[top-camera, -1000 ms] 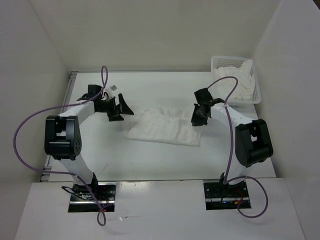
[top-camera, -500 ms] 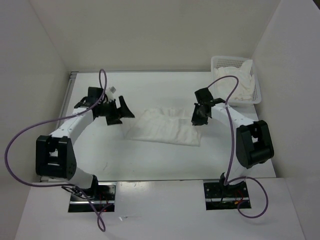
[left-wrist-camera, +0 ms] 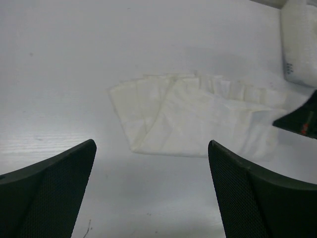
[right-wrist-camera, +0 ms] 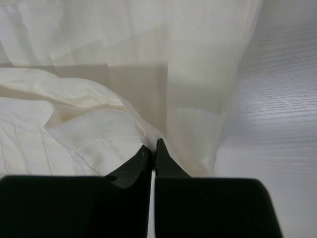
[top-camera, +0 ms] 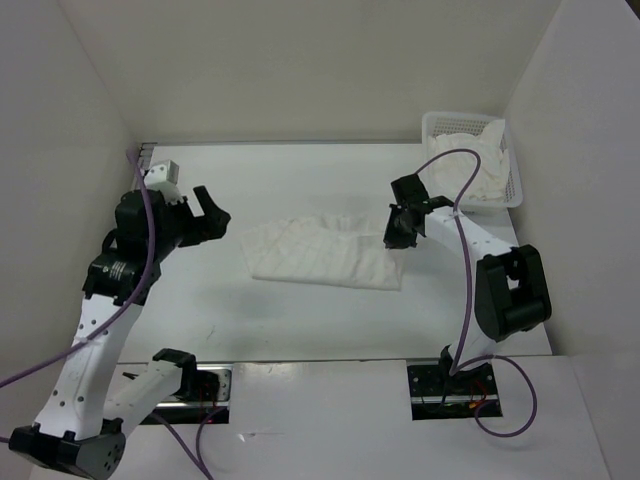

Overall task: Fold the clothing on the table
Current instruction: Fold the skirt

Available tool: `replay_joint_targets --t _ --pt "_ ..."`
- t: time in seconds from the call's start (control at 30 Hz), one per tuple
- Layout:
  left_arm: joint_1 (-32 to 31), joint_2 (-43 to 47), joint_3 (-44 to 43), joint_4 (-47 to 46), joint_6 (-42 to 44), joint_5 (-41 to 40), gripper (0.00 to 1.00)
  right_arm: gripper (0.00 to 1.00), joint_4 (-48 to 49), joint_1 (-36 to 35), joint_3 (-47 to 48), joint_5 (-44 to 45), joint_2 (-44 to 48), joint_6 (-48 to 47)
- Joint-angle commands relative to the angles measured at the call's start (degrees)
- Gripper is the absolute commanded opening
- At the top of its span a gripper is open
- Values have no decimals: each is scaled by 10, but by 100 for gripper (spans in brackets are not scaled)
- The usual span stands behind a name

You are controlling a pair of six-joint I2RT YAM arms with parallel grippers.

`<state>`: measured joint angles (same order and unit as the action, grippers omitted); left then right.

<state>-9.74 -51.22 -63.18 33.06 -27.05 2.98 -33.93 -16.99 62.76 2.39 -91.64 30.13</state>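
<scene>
The table (top-camera: pixel 300 315) is a plain white surface enclosed by white walls. The clothing (top-camera: pixel 322 252) lies near its centre between the two arms, as a flat, wide band of several overlapping layers, finely creased, with its left end stepped in folds. The left gripper (top-camera: pixel 218 214) is raised to the left of the garment and well apart from it, with its jaws spread wide and nothing between them. In the left wrist view the whole garment lies ahead of the two dark fingers (left-wrist-camera: pixel 54 183). The right gripper (top-camera: pixel 397 238) is at the garment's right end, near its far corner. Its jaws are closed tight, and a raised ridge of the fabric is drawn into the tips. At the far right corner stands a white mesh basket (top-camera: pixel 438 124) holding a white cloth bundle (top-camera: pixel 482 165), well apart from the garment. A small red mark on the right arm's dark body, seen in the left wrist view, is too blurred to read.
</scene>
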Motion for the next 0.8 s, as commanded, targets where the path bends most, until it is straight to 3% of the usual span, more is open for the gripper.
replay_joint_targets --t 0.0,0.1,0.17,0.27,0.33,0.4,0.5,0.6,0.63,0.77 --pt "-3 -6 -10 80 16 -140 100 0 8 -1 8 13 26 -8" --pt "-3 -41 -30 143 16 -194 100 0 8 -1 8 13 26 -8" --pt "-3 -28 -30 143 23 -187 100 0 8 -1 8 13 31 -8" --pt "-3 81 -6 96 24 -159 100 0 8 -1 8 18 31 -8" --pt "-3 175 9 63 3 -220 100 0 8 -1 8 18 31 -8" --pt "-3 201 -3 81 9 -300 100 0 8 -7 8 18 31 -8" --pt "-8 208 -17 105 24 -324 100 0 8 -7 8 18 31 -8" --pt "-16 255 23 73 22 -230 100 0 8 -7 14 18 31 -8" --pt "-23 275 42 62 -14 -186 100 0 8 -7 14 18 31 -8" --pt "-34 355 111 3 -24 -103 100 0 3 -7 14 23 31 -8"
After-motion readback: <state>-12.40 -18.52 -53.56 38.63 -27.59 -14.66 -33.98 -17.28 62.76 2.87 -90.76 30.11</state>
